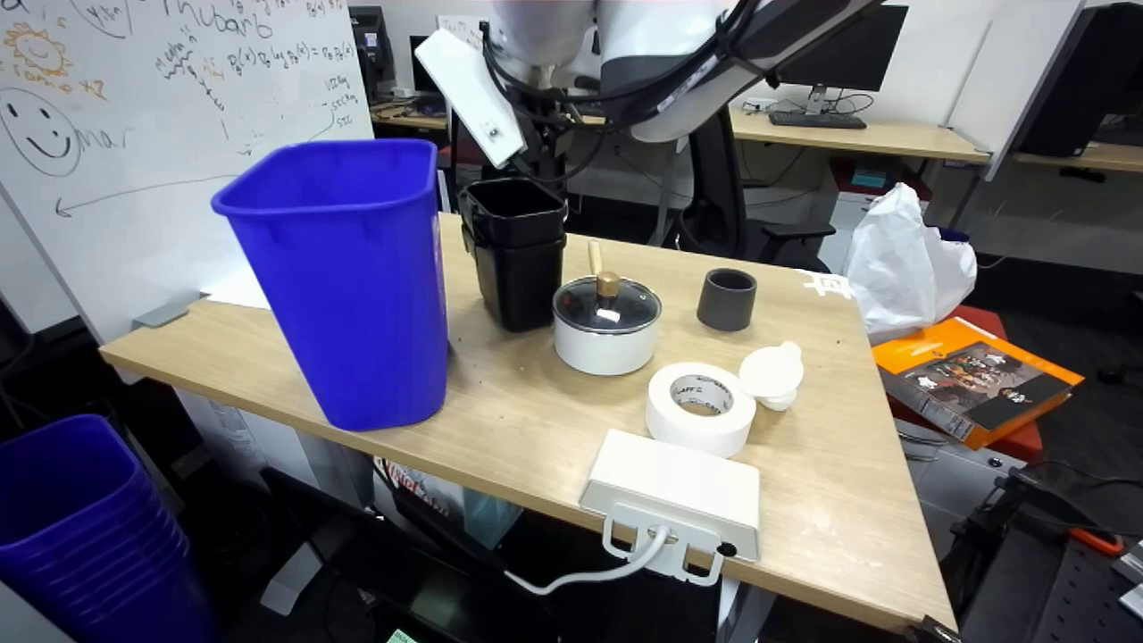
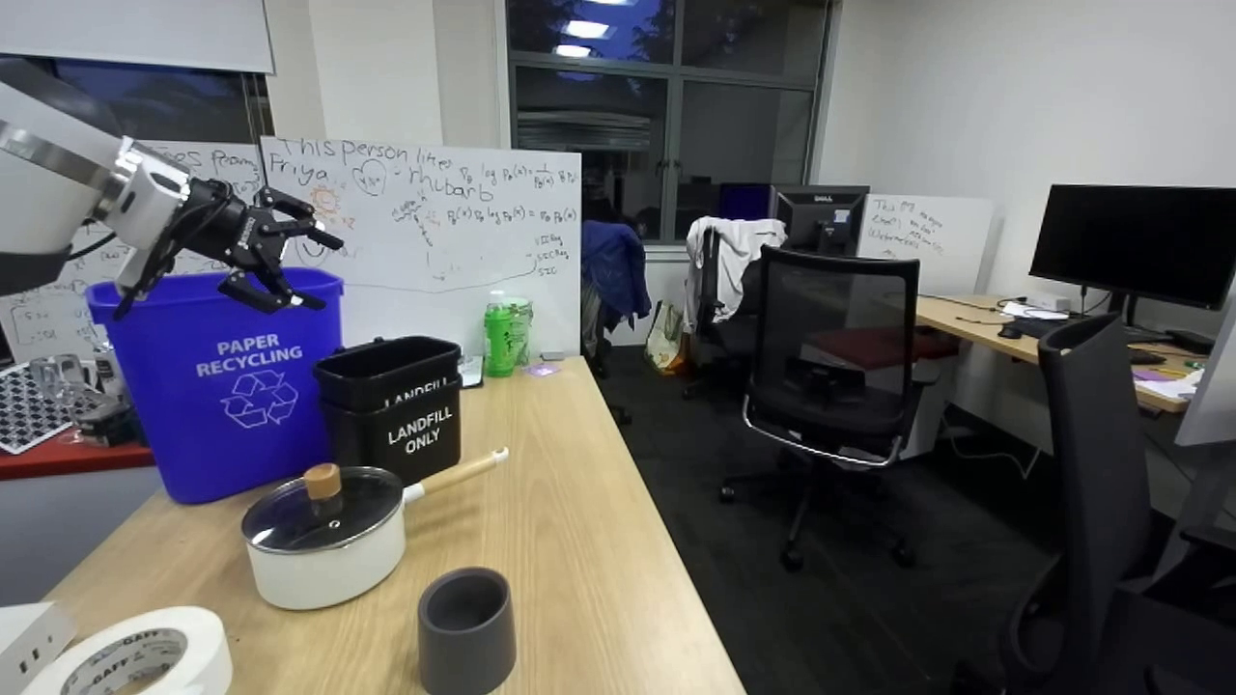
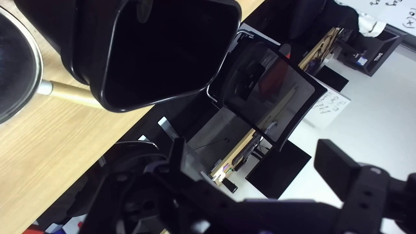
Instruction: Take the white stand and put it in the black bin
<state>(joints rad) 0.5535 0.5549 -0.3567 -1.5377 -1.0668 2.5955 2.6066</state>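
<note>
Wrist view: one claw (image 3: 252,159) spread wide, two nested black bins (image 3: 102,58), one pan (image 3: 16,68).

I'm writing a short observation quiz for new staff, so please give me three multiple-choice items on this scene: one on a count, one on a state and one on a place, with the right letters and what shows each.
1. How many black bins stand nested together?
A) one
B) two
C) four

2. What state is the tool in?
A) open, holding nothing
B) shut, holding nothing
C) shut on an object

3. Where is the white stand?
A) inside the black bins
B) gripped by the tool
C) on the table, beside the tape roll

Right letters:
1: B, since two rims show, one above the other, in both exterior views.
2: A, since the wrist view shows its jaws wide apart with nothing gripped between them.
3: C, since it sits there in plain sight in an exterior view.
</note>
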